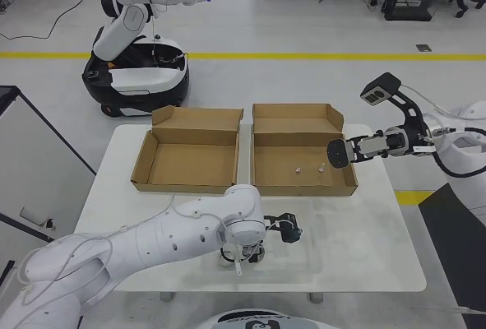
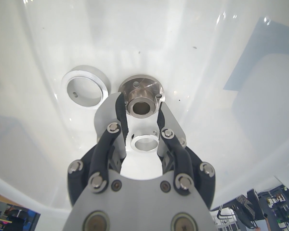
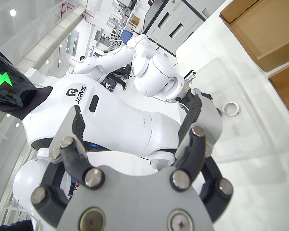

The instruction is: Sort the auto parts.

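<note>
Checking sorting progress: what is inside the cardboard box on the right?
Two small metal parts lie on the floor of the box. The right gripper hangs over its right side, hiding the floor beneath it.

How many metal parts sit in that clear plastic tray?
3: wide silver ring, flanged steel bushing between the left gripper's part-open fingers, small silver collar beneath that gripper. Others may be hidden.

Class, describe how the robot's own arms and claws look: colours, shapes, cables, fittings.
The left arm and right arm wear glossy white rounded shells. A black cable loops beside the right arm; a black camera sits bracketed above its wrist. The left claw and right claw each have a silver-grey plate, black link bars with round silver pins, and black ribbed pads.
</note>
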Robot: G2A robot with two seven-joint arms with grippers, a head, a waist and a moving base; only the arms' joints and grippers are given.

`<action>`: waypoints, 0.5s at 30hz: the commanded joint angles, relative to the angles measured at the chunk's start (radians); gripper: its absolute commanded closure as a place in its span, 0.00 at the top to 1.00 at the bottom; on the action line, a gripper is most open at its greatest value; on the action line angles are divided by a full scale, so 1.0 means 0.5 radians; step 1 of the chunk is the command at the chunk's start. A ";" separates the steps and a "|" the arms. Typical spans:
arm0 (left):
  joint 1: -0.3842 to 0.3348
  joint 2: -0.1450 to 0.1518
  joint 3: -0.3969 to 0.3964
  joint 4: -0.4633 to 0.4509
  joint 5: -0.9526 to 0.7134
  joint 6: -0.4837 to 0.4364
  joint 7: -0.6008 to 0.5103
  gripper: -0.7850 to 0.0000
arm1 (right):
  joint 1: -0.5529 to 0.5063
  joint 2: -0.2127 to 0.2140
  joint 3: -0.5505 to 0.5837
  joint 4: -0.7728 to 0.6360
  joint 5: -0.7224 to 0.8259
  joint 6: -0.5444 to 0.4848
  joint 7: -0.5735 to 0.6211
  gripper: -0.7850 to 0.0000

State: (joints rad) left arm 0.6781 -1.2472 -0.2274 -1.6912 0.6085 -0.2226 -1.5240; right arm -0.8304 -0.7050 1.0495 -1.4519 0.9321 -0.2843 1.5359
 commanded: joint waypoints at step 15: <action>0.007 -0.040 -0.003 0.058 -0.003 -0.057 -0.021 0.39 | 0.000 0.000 0.000 0.000 0.001 0.000 0.000 1.00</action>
State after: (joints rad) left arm 0.6814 -1.2663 -0.2293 -1.6626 0.6059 -0.2507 -1.5330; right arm -0.8304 -0.7050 1.0495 -1.4519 0.9321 -0.2843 1.5359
